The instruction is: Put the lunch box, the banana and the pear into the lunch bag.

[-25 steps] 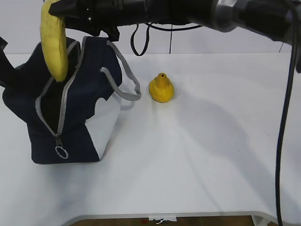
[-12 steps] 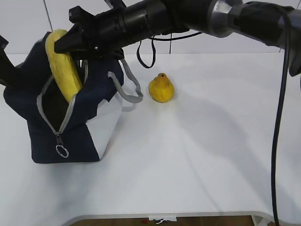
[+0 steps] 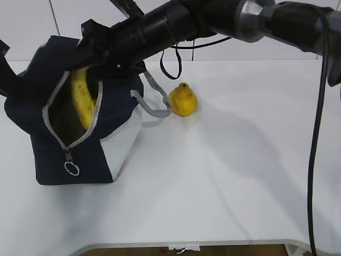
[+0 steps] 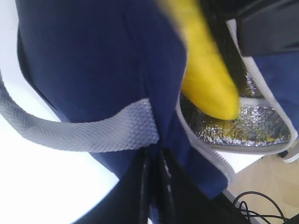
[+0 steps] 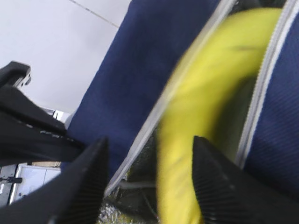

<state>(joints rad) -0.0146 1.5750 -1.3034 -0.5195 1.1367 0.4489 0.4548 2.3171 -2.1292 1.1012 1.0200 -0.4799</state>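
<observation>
The navy lunch bag (image 3: 53,160) stands at the left with its zipper mouth open. The yellow banana (image 3: 82,101) leans inside that mouth, silver lining under its tip (image 4: 205,79). My right gripper (image 3: 96,56) hovers just above the opening, its jaws open; the blurred banana (image 5: 205,93) passes between them, clear of the left finger (image 5: 88,177). My left gripper (image 4: 154,163) is shut on the bag's navy fabric (image 4: 93,60) below a grey handle strap. The orange-yellow pear (image 3: 183,100) sits on the table right of the bag. The lunch box is out of view.
A grey webbing handle (image 3: 154,109) droops from the bag toward the pear. The right arm (image 3: 256,18) stretches across the top of the exterior view, and a black cable (image 3: 318,133) hangs at the right. The white table (image 3: 224,176) runs to the front edge.
The banana has gone from hanging over the bag in my right gripper to leaning inside the mouth. The right jaws have opened and the arm has come lower.
</observation>
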